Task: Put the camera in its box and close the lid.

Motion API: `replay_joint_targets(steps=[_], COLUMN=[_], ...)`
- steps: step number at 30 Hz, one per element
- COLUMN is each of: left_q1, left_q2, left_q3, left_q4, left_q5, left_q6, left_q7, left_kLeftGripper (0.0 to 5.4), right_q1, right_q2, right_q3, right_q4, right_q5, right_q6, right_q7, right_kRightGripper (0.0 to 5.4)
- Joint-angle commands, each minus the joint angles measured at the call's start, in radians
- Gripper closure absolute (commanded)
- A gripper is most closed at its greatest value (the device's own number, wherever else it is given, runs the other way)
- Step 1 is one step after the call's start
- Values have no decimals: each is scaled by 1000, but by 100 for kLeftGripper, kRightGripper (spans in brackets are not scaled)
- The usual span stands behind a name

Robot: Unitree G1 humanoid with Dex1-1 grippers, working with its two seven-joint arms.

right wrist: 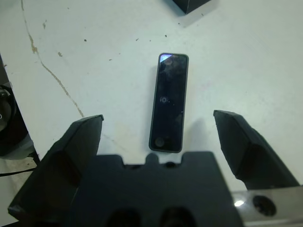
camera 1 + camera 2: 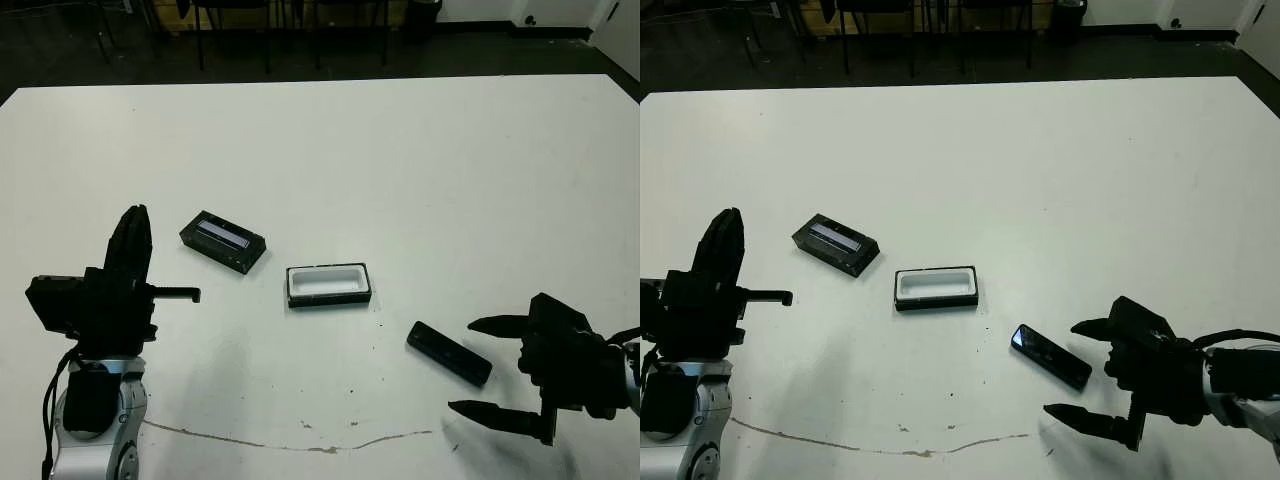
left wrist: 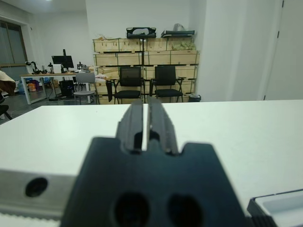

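- My right gripper (image 2: pixel 486 367) is spread wide beside the camera (image 2: pixel 449 353), lower right; flat bar could skid sideways.
- Left gripper (image 3: pixel 147 124) pinched shut, holding nothing.

Bright even light, soft shadows, near claw blurred.

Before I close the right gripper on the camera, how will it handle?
The camera looks like a stiff, flat bar lying on the table, so it shouldn't roll or tip. Its glossy face may be slippery. Being slim, it probably offers little edge to the open right gripper.
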Motion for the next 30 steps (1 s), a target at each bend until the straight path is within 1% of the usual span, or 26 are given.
replay_joint_targets(steps=[1,6,8,11,20,25,27,30], left_q1=[28,31,34,40,33,26,23,19], left_q2=[7,11,11,11,15,14,15,16], left_q3=[2,2,1,3,15,19,20,22], left_q4=[-7,-9,-9,-9,-8,-15,-15,-15], left_q5=[6,13,18,17,6,6,5,6], left_q6=[20,17,12,8,14,29,31,32], left_q7=[3,1,1,0,-6,-5,-6,-6], left_kLeftGripper=[540,540,540,540,540,540,540,540], right_q1=[23,58,63,59,58,62,60,57], right_q2=[16,45,42,31,48,58,59,58], right_q3=[-7,-26,-23,-16,-8,6,11,19], right_q4=[-7,-16,-25,-41,-42,-25,-20,-17], right_q5=[6,21,11,9,3,-16,-21,-35], right_q6=[18,16,9,28,32,-4,-10,-20], right_q7=[-19,-45,-51,-57,-77,-81,-80,-84], right_kRightGripper=[35,124,162,217,385,474,499,510])
